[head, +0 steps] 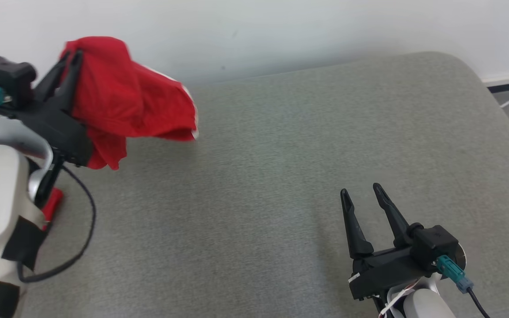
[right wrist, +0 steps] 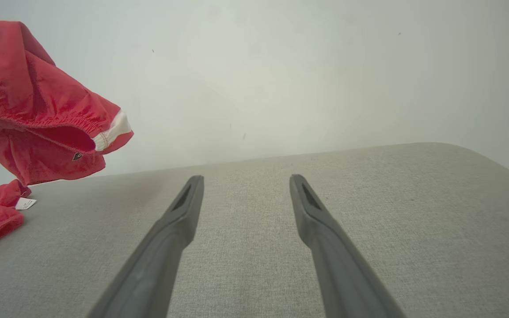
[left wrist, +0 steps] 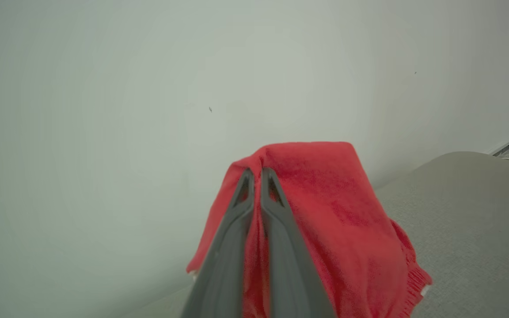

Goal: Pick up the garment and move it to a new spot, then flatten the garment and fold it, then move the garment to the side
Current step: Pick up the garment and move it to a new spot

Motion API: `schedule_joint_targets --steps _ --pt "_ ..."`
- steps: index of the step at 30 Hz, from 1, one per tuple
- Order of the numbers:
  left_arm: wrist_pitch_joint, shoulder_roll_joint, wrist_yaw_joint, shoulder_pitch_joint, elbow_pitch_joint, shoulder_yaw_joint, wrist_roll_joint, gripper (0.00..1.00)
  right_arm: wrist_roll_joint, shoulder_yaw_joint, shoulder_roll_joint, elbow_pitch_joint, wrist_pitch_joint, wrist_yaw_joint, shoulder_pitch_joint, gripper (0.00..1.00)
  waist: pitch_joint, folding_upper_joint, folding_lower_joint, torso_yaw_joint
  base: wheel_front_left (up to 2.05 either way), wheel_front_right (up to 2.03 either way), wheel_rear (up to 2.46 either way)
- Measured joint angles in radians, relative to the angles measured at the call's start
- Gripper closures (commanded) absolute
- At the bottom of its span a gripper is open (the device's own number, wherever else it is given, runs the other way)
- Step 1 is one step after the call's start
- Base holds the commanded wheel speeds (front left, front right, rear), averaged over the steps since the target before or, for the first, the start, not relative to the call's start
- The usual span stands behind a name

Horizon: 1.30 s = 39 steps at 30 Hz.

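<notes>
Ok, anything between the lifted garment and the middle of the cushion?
Nothing visible does. The left gripper holds the red garment up at the far left; the grey cushion from there to the middle is bare fabric. The right gripper, fingers open, sits front right.

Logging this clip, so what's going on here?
The left tool is shut on a red garment, holding it up over the left end of the grey cushion, near the wall. The right tool is open and empty, low at the right. No flattening or folding yet.
</notes>
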Motion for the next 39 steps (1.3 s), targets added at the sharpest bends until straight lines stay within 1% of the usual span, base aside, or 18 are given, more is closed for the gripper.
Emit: schedule_joint_targets --steps 5,12,17,21,27,29,31,33,38,39 --pt "0.048 -0.018 0.000 0.031 -0.128 -0.036 -0.012 1.00 0.000 -0.006 0.005 -0.005 0.000 0.000 0.002 0.00 0.000 0.0000 0.0000 -0.041 0.00 0.00 0.00" --pt "0.093 -0.064 0.000 0.084 -0.262 -0.102 -0.021 1.00 -0.001 -0.020 0.008 -0.011 0.000 0.000 0.005 0.00 0.009 0.0000 0.0000 -0.088 0.00 0.00 0.00" --pt "0.107 -0.099 0.000 0.130 -0.340 -0.144 -0.038 1.00 -0.005 -0.027 0.010 -0.014 0.000 0.000 0.005 0.00 0.019 0.0000 0.0000 -0.096 0.00 0.00 0.00" --pt "0.116 -0.115 0.007 0.188 -0.371 -0.157 -0.067 1.00 -0.006 -0.032 0.012 -0.014 0.000 0.000 0.008 0.00 0.019 -0.0001 0.0000 -0.088 0.00 0.00 0.00" --pt "0.103 -0.100 0.022 0.279 -0.334 -0.143 -0.092 1.00 -0.006 -0.031 0.015 -0.014 0.000 0.000 0.008 0.00 0.020 0.0000 0.0000 -0.073 0.00 0.00 0.00" --pt "0.090 -0.074 0.027 0.300 -0.295 -0.139 -0.080 1.00 -0.006 -0.028 0.015 -0.013 0.000 0.000 0.008 0.00 0.020 0.0000 0.0000 -0.066 0.00 0.00 0.00" --pt "0.073 -0.059 0.030 0.316 -0.246 -0.115 -0.099 1.00 -0.006 -0.026 0.013 -0.011 0.000 0.000 0.006 0.00 0.021 0.0000 0.0000 -0.059 0.00 0.00 0.00" --pt "0.053 -0.041 0.029 0.328 -0.196 -0.111 -0.100 1.00 -0.006 -0.023 0.012 -0.010 0.000 0.000 0.005 0.00 0.023 0.0000 0.0000 -0.054 0.00 0.00 0.00" --pt "0.007 -0.030 0.025 0.339 -0.086 -0.095 -0.122 1.00 -0.006 -0.019 0.008 -0.005 0.000 0.000 0.002 0.00 0.025 0.0000 0.0000 -0.042 0.00 0.00 0.00" --pt "-0.007 -0.029 0.025 0.340 -0.067 -0.094 -0.123 0.97 -0.006 -0.019 0.008 -0.004 0.000 0.000 0.001 0.00 0.025 0.0000 0.0000 -0.040 0.00 0.00 0.00"
